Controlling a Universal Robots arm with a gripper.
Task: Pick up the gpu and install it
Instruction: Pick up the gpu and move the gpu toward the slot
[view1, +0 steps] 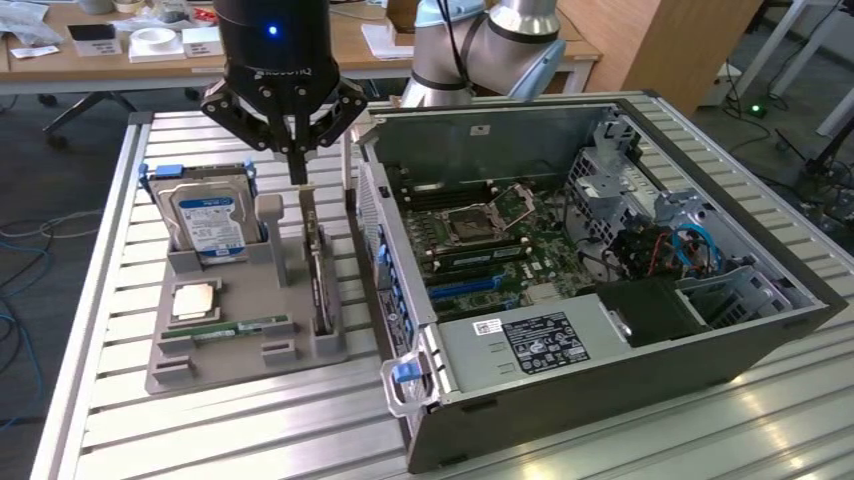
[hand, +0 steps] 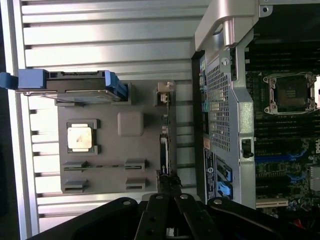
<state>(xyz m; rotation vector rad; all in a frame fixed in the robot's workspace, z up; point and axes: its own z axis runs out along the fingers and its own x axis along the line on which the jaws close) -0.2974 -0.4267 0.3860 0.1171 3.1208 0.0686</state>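
The gpu (view1: 318, 272) is a thin dark card standing on edge in a slot of the grey holder (view1: 254, 300), on the side nearest the computer case (view1: 627, 345). In the wrist view the gpu (hand: 165, 145) appears edge-on as a narrow dark strip. My gripper (view1: 300, 172) hangs over the card's far end with its fingers drawn together to a point, shut. I cannot tell whether the tips touch the card's top edge. Seen from the wrist, the gripper (hand: 168, 184) lines up with the card's edge.
The holder (hand: 131, 157) also carries a silver hard drive with a blue label (view1: 208, 216), a CPU (view1: 196, 298) and a RAM stick (view1: 243, 327). The open case lies on its side, its motherboard (view1: 483, 240) with blue slots (view1: 467, 285) facing up. Everything rests on a slatted aluminium table (view1: 200, 425).
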